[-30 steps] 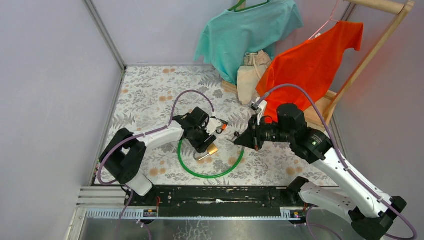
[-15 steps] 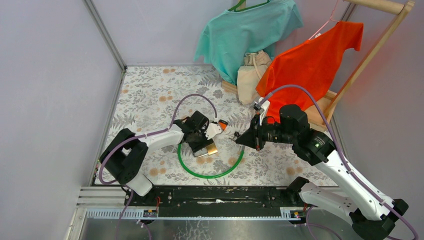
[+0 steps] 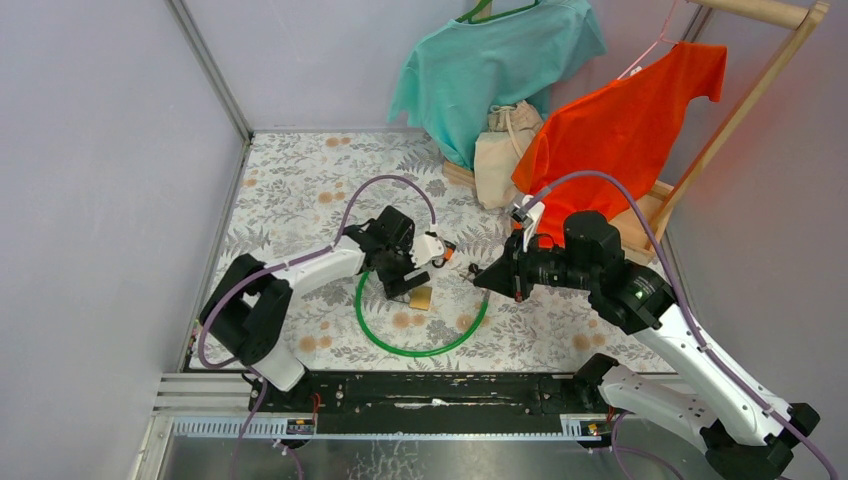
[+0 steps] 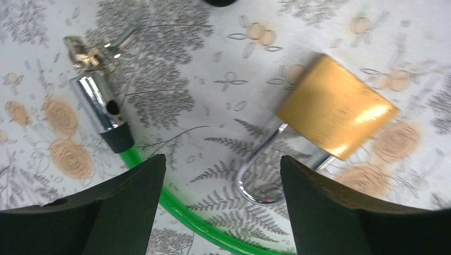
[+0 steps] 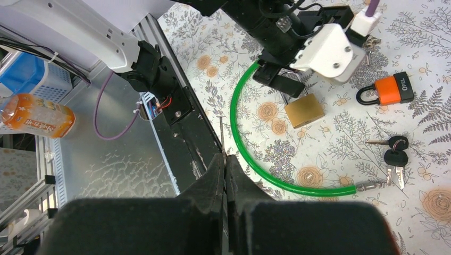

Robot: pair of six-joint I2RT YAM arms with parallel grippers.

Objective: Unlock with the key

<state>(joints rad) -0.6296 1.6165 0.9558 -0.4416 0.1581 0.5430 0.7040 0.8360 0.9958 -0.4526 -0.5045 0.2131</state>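
A brass padlock point(image 4: 335, 106) lies flat on the floral table, its steel shackle point(image 4: 260, 178) pointing toward my left gripper point(image 4: 222, 162). That gripper is open, hovering just above the shackle with nothing between its fingers point(image 4: 122, 212). From above, the padlock point(image 3: 421, 297) sits inside the loop of a green cable point(image 3: 420, 345), right below the left gripper point(image 3: 402, 278). My right gripper point(image 5: 225, 159) is shut on a thin key point(image 5: 220, 133), whose blade sticks out past the fingertips. It hangs to the right of the padlock point(image 5: 304, 110), apart from it.
The cable's metal end point(image 4: 98, 103) lies left of the padlock. An orange padlock point(image 5: 393, 89) and black-headed keys point(image 5: 396, 149) lie further right. Teal shirt point(image 3: 620, 120) and orange shirt hang on a wooden rack at the back right, a cloth bag sitting at its base.
The left jaws have spread wider and the gripper has drawn back a little; the brass padlock now lies loose on the table. The right arm has barely moved.
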